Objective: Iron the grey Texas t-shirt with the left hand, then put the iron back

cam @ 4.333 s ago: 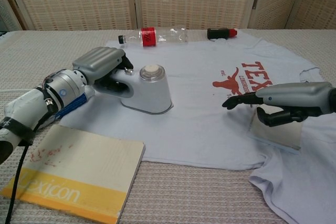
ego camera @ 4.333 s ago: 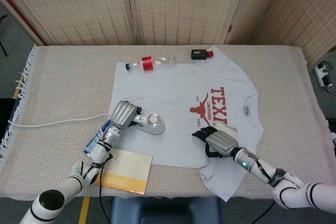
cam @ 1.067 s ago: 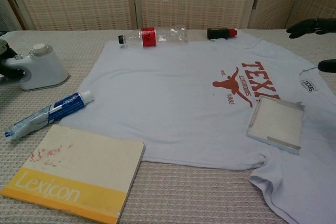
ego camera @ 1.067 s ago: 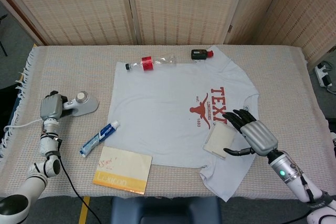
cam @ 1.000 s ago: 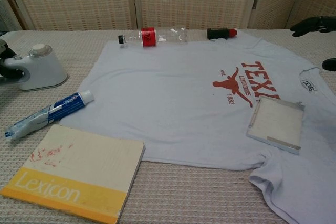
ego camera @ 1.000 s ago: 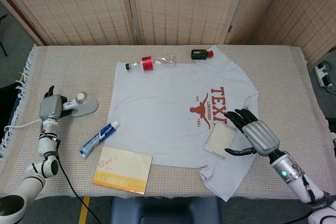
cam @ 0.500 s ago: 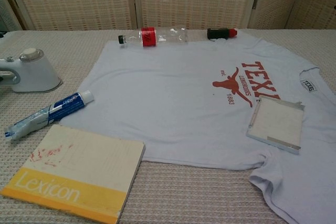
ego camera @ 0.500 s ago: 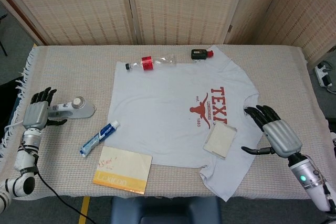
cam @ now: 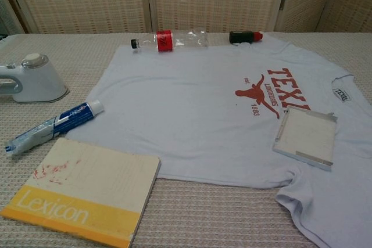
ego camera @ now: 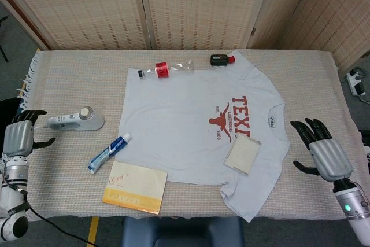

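Iron (ego camera: 77, 120) on table beside t-shirt (ego camera: 199, 128), left hand (ego camera: 20, 136) and right hand (ego camera: 325, 153) apparently released, fingers spread

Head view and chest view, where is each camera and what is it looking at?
Head view: high up, looking down on the whole table; shows the left hand, the right hand, the iron and the t-shirt.
Chest view: low at the table's near edge, looking across it; no hands show.
Both share the iron, t-shirt and Lexicon book.

Bottle (ego camera: 167, 69): lies on its side at the far edge
Black device (ego camera: 221, 59): right of the bottle
Toothpaste (ego camera: 109, 153): beside the Lexicon book (ego camera: 135, 187)
White square (ego camera: 242, 155): flat, right of the book
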Robot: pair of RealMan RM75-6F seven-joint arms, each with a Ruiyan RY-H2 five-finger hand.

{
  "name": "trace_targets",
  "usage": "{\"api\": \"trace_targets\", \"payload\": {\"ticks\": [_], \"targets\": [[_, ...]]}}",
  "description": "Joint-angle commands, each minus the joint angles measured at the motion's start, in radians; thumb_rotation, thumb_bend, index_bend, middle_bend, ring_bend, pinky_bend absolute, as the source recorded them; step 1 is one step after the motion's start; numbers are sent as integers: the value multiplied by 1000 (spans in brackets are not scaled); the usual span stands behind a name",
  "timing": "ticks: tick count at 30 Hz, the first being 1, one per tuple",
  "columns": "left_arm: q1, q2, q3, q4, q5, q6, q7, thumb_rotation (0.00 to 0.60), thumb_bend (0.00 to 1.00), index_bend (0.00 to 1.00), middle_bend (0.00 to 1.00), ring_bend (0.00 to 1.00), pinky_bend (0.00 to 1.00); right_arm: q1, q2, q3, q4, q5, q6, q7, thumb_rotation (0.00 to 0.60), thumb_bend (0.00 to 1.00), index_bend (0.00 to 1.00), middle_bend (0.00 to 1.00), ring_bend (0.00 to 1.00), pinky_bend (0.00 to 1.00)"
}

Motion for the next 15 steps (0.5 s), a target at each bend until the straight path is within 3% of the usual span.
{"api": "trace_targets", "payload": {"ticks": [1,5,15], "targets": [[78,85,69,-119,67,64,21,600,113,258,301,198,227,-45,-14,-11,5,-1,44,4,582,42,0,94,0,27],[138,153,115,-252,96,122,76,600,93,155,214,114,163,-96,-28,-19,15,-24,111,43,415,0,0,53,0,0],[259,198,177,-394,131,263,149,600,91,167,215,115,161,-196,-69,-12,72,-18,229,40,416,0,0,50,0,0]]}}
